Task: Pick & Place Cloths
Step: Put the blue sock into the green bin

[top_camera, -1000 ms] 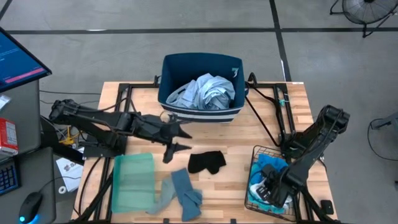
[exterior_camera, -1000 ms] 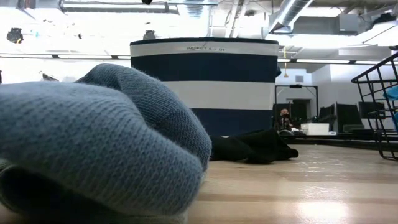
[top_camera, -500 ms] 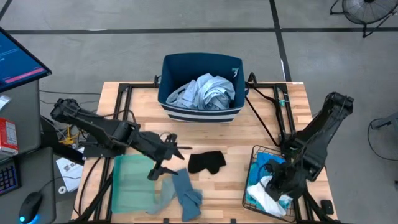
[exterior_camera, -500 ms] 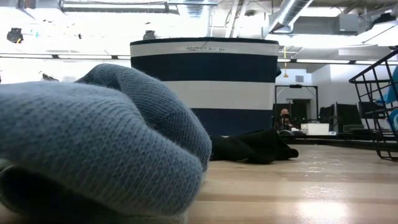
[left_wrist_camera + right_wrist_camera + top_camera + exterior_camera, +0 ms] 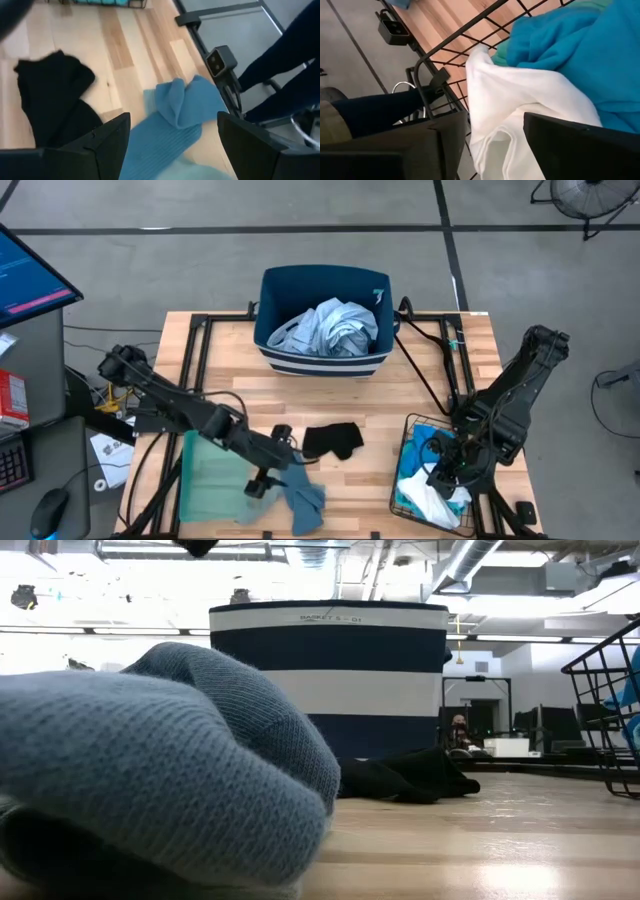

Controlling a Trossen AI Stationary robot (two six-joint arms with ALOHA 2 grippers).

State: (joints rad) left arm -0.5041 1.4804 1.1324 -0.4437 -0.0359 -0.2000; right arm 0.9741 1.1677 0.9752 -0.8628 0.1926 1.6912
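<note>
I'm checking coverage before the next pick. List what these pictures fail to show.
- Low view: the grey-blue knit cloth fills the foreground and hides the table behind it; both arms are out of frame.
- High view: the black wire basket has its lower contents covered by the right pincer.
- Left wrist view: the small black cloth is partly hidden by the left pincer.
- Right wrist view: the white cloth is cut off by the frame edge.

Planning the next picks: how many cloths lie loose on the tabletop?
2: the black cloth mid-table, and the grey-blue cloth at the front edge under the left gripper. None looks hidden.
</note>
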